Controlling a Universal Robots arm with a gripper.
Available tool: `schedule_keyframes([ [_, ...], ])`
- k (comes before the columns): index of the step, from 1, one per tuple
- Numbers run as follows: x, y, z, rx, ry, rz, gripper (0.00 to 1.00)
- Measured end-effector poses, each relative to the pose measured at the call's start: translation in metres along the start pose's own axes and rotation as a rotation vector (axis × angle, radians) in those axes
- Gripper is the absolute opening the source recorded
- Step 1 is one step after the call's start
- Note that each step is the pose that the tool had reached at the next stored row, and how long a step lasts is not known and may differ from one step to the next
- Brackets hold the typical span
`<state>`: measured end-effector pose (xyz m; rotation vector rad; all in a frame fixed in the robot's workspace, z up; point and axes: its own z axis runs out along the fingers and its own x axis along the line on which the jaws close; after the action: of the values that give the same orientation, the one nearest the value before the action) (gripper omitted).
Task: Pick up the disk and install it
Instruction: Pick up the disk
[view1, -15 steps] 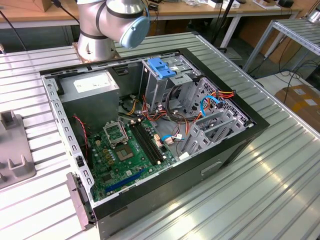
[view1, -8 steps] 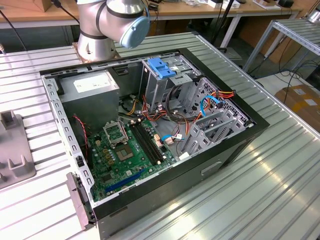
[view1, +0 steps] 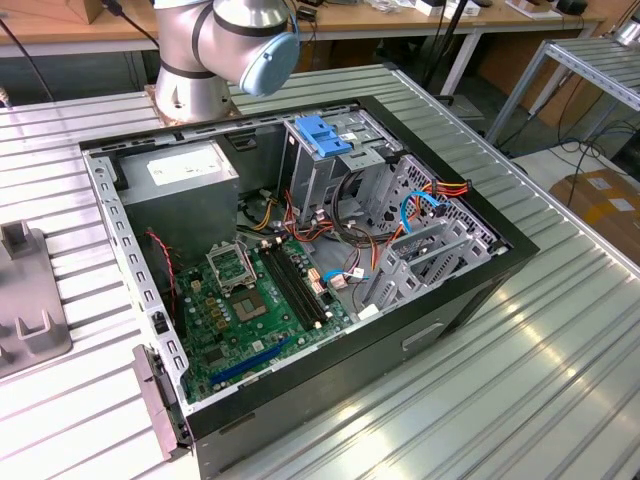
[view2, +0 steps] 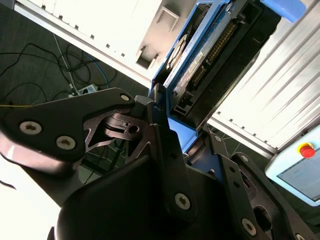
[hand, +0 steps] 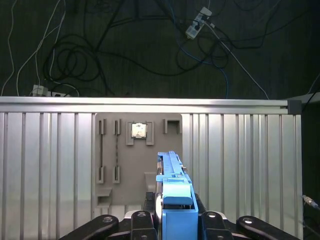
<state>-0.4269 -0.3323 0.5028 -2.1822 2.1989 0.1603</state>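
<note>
The disk (view2: 210, 55) is a flat grey drive with bright blue carrier rails, and my gripper (view2: 167, 117) is shut on one end of it. In the first wrist view the disk (hand: 175, 192) shows edge-on, sticking out from between the black fingers (hand: 142, 220), and the gripper (hand: 175, 222) holds it in the air over a grey fixture plate (hand: 137, 150) on the ribbed metal table (hand: 45, 165). The open computer case (view1: 300, 250) lies on its side in the exterior view, with grey metal drive bays (view1: 430, 250) toward the exterior view's right.
A tall metal cage topped by a blue plastic bracket (view1: 325, 135) stands at the back of the case, with cables (view1: 425, 200) beside it. The arm's base (view1: 215, 50) stands behind the case. A grey fixture (view1: 25, 300) lies at the exterior view's left. A red stop button (view2: 306, 149) sits beyond the table.
</note>
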Motion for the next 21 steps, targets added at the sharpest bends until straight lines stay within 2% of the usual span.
schedule_keyframes([
  [21, 0.0021, -0.0086, -0.0006, -0.0001, 0.0000, 0.000, 0.37],
])
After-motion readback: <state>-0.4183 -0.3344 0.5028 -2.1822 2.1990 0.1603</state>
